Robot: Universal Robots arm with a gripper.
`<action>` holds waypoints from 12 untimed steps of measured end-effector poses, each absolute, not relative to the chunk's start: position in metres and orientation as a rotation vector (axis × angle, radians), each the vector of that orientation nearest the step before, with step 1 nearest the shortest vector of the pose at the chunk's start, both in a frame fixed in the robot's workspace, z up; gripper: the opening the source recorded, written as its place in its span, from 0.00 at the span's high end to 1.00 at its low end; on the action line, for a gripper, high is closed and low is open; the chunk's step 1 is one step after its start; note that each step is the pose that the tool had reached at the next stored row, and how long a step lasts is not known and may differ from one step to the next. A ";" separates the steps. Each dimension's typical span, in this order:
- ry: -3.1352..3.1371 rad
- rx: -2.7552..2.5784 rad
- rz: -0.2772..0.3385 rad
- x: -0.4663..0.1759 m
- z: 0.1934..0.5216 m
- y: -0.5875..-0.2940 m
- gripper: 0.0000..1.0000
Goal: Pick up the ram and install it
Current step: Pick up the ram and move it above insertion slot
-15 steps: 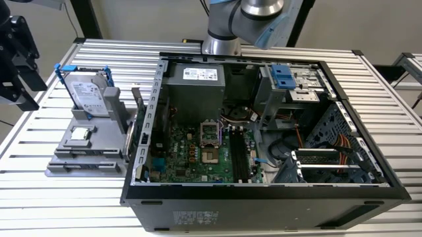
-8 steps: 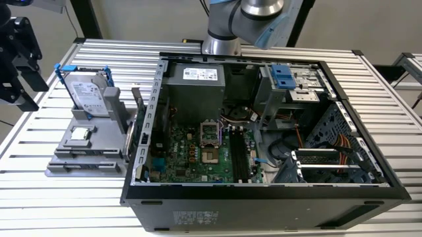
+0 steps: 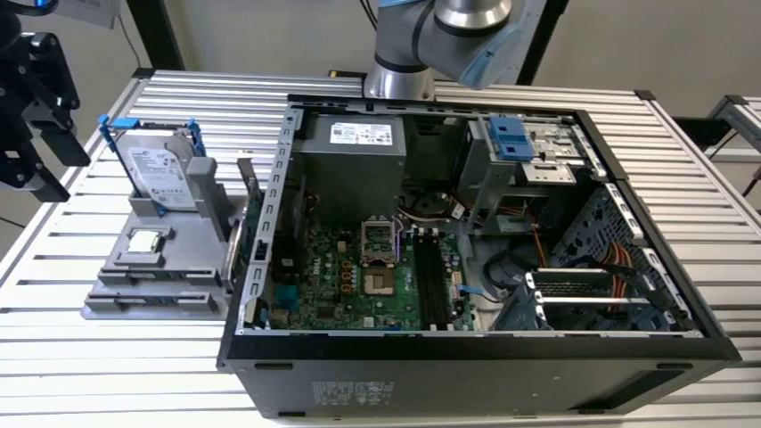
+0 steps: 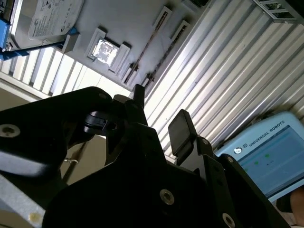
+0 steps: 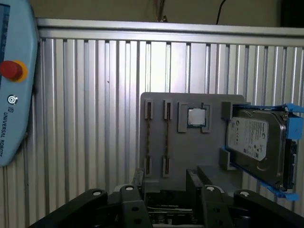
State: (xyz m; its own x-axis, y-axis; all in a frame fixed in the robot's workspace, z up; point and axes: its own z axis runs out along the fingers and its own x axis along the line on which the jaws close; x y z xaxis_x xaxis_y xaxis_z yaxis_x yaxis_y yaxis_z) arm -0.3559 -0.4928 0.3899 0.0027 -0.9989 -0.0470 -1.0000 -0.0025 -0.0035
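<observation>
Slatted metal table [image 3: 119,374] | gripper [image 5: 165,176] hovers facing gray holder [image 5: 190,147] | fingers [image 5: 137,179] apart, empty

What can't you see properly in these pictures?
The ram: edge-on in the gray holder in the first wrist view, so its chips are hidden.
The hard drive: its blue frame is cut off by that picture's edge.
The motherboard slots: too small in the exterior view to tell whether they are empty.
The arm: its upper part is cut off by the exterior view's edge.

Arm [image 3: 458,27] cut off at top, pendant [image 5: 14,85] and hard drive [image 4: 50,16] clipped, ram [image 4: 148,43] a thin sliver
</observation>
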 end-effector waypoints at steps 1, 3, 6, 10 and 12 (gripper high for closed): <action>2.193 -2.199 0.048 -0.356 0.390 -0.493 0.00; 2.193 -2.199 0.048 -0.356 0.390 -0.493 0.00; 2.193 -2.199 0.047 -0.356 0.389 -0.493 0.00; 2.194 -2.199 0.047 -0.356 0.388 -0.493 0.00; 2.194 -2.199 0.047 -0.356 0.387 -0.492 0.00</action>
State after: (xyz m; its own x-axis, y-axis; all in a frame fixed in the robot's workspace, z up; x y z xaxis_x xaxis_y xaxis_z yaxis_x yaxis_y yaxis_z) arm -0.3559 -0.4925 0.3869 0.0025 -0.9989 -0.0463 -1.0000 -0.0023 -0.0035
